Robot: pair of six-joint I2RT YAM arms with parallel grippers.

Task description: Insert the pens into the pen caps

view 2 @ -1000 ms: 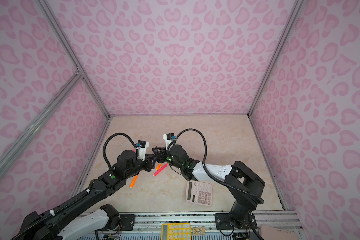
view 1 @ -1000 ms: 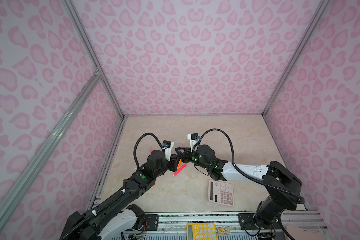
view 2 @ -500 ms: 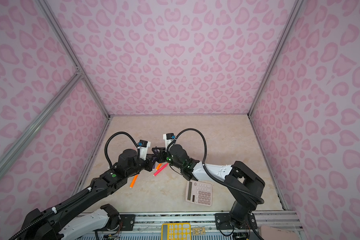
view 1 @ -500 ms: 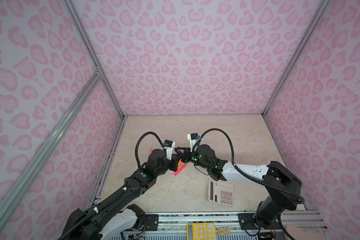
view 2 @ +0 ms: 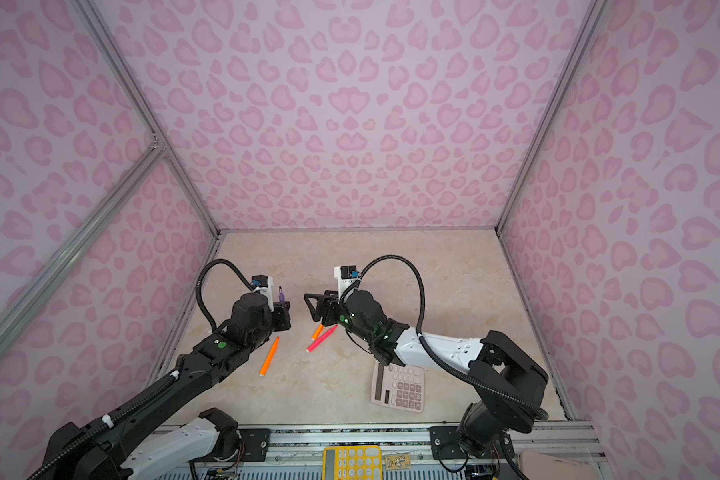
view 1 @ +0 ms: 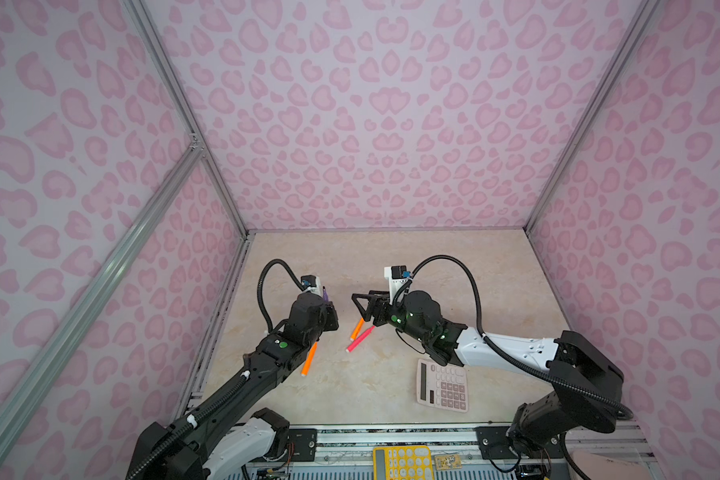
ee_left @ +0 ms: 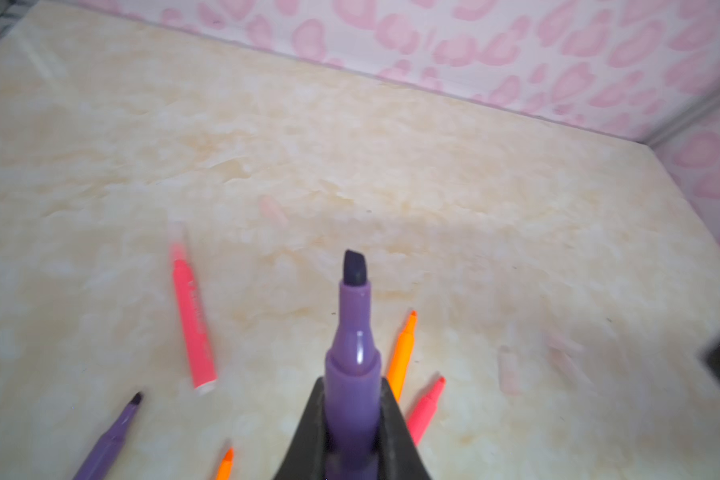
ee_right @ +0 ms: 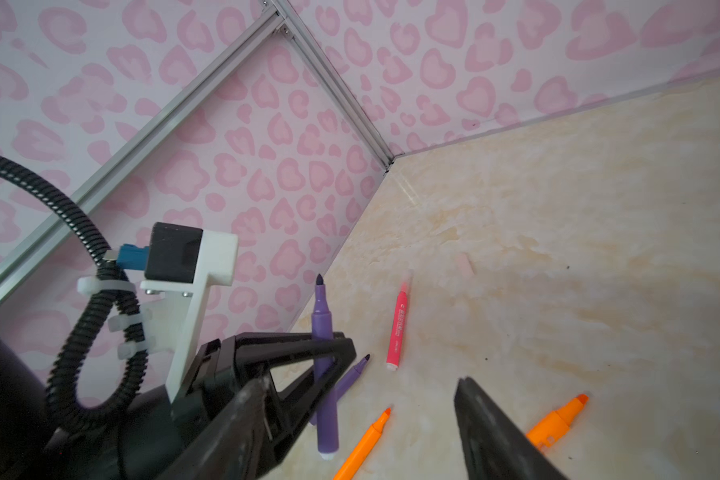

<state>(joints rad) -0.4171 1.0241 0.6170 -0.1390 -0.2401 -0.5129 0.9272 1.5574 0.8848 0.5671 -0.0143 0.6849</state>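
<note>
The left pincer is clamped on a slim purple marker pen, tip up, over the beige worktop left of centre. The right pincer gapes empty just right of it. The tiny clear plastic caps lie faint and could easily be missed, pinched askew or flicked away.

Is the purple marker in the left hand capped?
No, in the left wrist view the purple marker gripped by the left hand shows its dark chisel tip bare.
</note>
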